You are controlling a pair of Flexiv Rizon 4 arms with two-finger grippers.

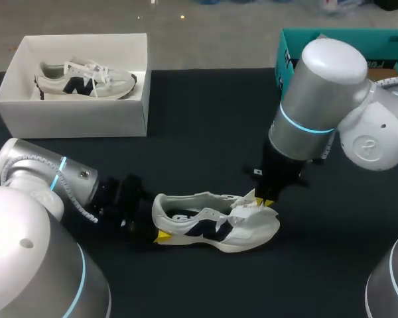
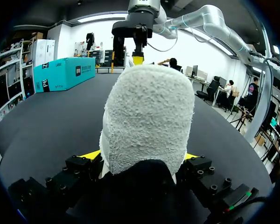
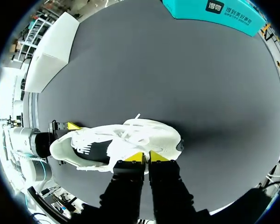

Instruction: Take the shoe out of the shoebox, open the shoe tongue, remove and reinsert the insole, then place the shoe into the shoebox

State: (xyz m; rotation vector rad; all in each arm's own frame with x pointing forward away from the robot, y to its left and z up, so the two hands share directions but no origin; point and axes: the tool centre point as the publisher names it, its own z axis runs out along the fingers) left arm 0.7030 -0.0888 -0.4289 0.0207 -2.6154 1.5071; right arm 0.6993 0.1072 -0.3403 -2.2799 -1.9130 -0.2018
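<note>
the shoe is out of the shoebox — the box sits at 10 o'clock on the table, the shoe near 6 o'clock. the left gripper clamps the heel from both sides. the right gripper is pinched nearly closed at the laces — whether it holds the tongue i cannot tell. tongue-opening looks in hand; insole and return remain.

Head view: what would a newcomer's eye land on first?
The white sneaker with a navy side panel mid-table on the black tabletop, with both arms on it: the left tool clamps its heel, and the right tool is down at the laces. Next, the white cardboard shoebox at far left, holding a matching sneaker.
</note>
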